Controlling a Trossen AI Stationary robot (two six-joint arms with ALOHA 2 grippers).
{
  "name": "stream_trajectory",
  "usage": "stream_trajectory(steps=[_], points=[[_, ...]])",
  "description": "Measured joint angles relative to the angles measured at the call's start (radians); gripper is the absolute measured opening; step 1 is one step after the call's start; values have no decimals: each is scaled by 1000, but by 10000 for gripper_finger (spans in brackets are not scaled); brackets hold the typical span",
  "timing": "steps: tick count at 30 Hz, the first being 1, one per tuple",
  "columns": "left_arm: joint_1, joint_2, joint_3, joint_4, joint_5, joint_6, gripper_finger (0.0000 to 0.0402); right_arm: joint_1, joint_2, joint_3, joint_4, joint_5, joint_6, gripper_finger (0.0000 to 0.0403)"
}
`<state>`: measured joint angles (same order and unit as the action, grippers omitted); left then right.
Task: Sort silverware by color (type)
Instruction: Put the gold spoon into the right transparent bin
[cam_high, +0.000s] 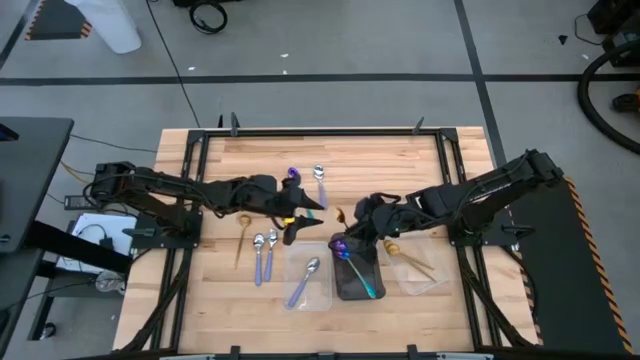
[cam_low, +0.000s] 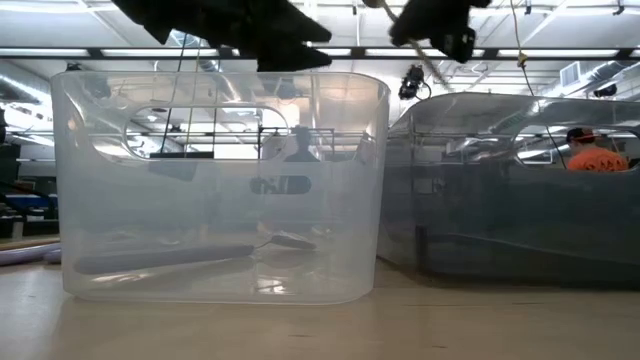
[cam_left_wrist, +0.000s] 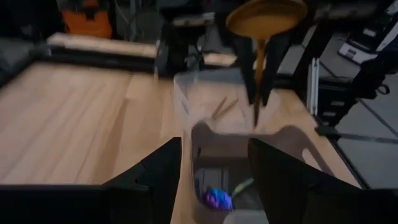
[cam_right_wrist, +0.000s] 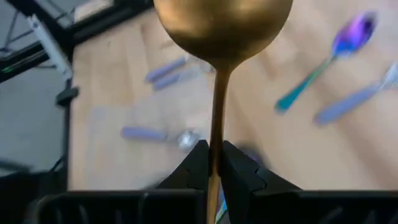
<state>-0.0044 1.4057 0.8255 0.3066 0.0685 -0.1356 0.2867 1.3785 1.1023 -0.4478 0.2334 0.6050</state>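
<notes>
My right gripper (cam_high: 350, 220) is over the table's middle, shut on a gold spoon (cam_right_wrist: 221, 25). My left gripper (cam_left_wrist: 214, 158) is open and empty just left of it (cam_high: 303, 220), facing the trays. On the table lie an iridescent purple spoon with a teal handle (cam_high: 295, 180), a silver spoon (cam_high: 320, 175), a gold spoon (cam_high: 241, 235) and two silver spoons with lilac handles (cam_high: 264, 255). The clear tray (cam_high: 310, 283) holds a silver spoon, the dark tray (cam_high: 358, 278) an iridescent spoon, and the right clear tray (cam_high: 420, 268) gold spoons. My right gripper pinches the gold spoon's thin handle (cam_right_wrist: 216, 146) between its two fingertips. The spoon stands across the fingers, its round bowl (cam_right_wrist: 221, 25) up above them and its handle end pointing down below them. It is lifted clear of the table.
The three trays stand side by side near the table's front edge; in the low view the clear tray (cam_low: 220, 185) is left of the dark one (cam_low: 510, 195). Black frame rails run along the table's edges. A person in orange (cam_low: 590, 150) is in the room beyond.
</notes>
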Motion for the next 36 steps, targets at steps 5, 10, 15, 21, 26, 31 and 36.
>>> stream_trajectory(steps=[5, 10, 15, 21, 26, 31, 36], points=[[0, 0, 0, -30, 0, -15, 194, 0, -22, 0, -116, -146, 164, 34], [0, 0, 0, -42, 1, -42, 194, 0, -44, 0, -297, -218, 304, 34], [0, 0, 0, -58, 0, -45, 194, 1, -40, 0, -515, -228, 407, 34], [0, 0, 0, -70, 1, -45, 194, 22, -40, 0, -640, -234, 475, 34], [0, 0, 0, -80, 0, -42, 194, 57, -40, 0, -702, -235, 531, 34], [1, 1, 0, -84, 0, -42, 194, 95, -39, -36, -699, -232, 589, 34], [2, 1, 0, -85, -6, -39, 194, 130, -39, -112, -677, -265, 651, 34]])
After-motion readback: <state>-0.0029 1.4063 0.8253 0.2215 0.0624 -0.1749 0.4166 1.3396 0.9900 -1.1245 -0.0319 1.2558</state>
